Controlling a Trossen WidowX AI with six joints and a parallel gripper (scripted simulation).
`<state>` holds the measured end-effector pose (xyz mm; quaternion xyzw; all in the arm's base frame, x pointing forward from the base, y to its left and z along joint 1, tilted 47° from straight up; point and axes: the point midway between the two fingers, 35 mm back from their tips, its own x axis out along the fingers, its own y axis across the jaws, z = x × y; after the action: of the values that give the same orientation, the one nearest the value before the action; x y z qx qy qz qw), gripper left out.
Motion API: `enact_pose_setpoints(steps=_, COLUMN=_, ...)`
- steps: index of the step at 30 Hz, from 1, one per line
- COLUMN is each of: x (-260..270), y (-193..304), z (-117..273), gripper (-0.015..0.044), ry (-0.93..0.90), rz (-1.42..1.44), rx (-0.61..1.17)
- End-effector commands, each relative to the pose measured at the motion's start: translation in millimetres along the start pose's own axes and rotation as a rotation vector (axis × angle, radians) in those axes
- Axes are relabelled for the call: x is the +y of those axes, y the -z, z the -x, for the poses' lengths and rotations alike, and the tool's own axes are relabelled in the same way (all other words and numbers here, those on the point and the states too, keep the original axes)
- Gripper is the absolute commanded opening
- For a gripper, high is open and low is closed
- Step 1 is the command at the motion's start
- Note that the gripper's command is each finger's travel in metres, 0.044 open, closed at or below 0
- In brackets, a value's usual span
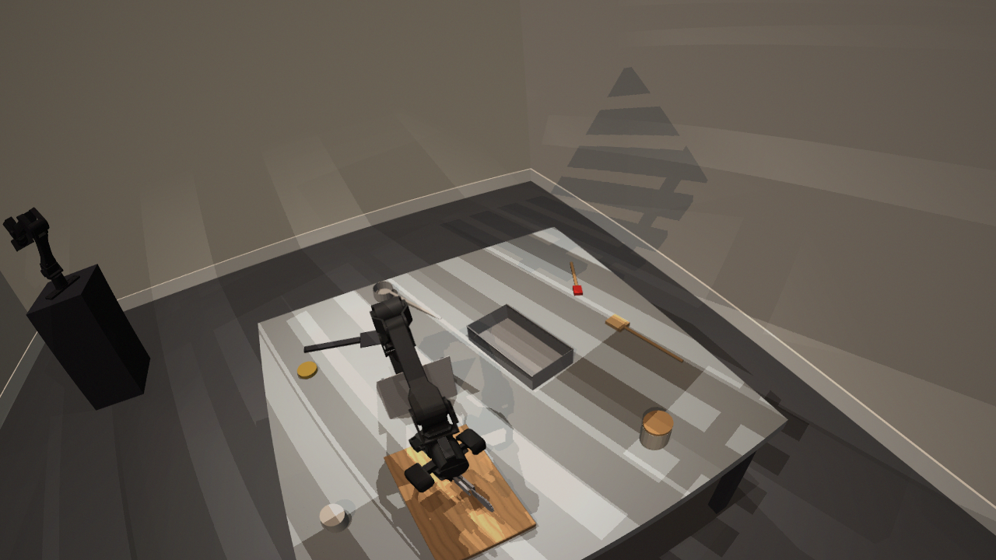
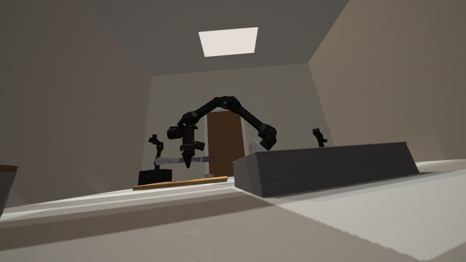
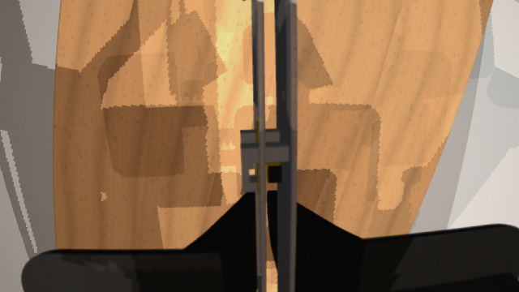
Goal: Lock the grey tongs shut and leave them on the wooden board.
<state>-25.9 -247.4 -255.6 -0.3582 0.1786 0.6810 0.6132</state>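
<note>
The grey tongs [image 1: 476,491] [image 2: 172,160] [image 3: 289,81] are held level above the wooden board [image 1: 511,519] [image 2: 182,183] [image 3: 405,81], their two arms close together and nearly parallel. My gripper [image 2: 188,166] [image 3: 262,202] is shut on the tongs and points straight down. In the exterior view there is a gap between the tongs and the board. The roasting tin [image 1: 553,369] [image 2: 326,172] stands behind the board and holds no tongs. The inside of the hinge is hidden, so the lock cannot be seen.
A pale round object [image 1: 332,515] stands left of the board. A tin with a wooden top [image 1: 657,423] stands to the right. A grey bent panel [image 1: 397,398] stands near the arm. A yellow disc [image 1: 306,369], a pan [image 1: 383,291], a wooden spatula [image 1: 650,341] and a red-ended brush [image 1: 576,289] lie farther off.
</note>
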Motion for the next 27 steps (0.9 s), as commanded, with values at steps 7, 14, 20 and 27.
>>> enact_pose_setpoints(steps=7, x=-0.1, y=-3.1, z=-17.4, gripper=-0.015, ry=-0.004, rz=0.003, rx=-0.004)
enact_pose_setpoints(steps=14, x=-0.7, y=-4.8, z=-27.4, gripper=-0.015, ry=-0.004, rz=0.002, rx=-0.004)
enact_pose_setpoints(steps=20, x=-1.3, y=-3.9, z=-25.8, gripper=-0.0097, ry=0.001, rz=-0.002, rx=-0.002)
enact_pose_setpoints(steps=27, x=-1.3, y=-3.9, z=-25.8, gripper=0.0086, ry=0.001, rz=-0.002, rx=-0.002)
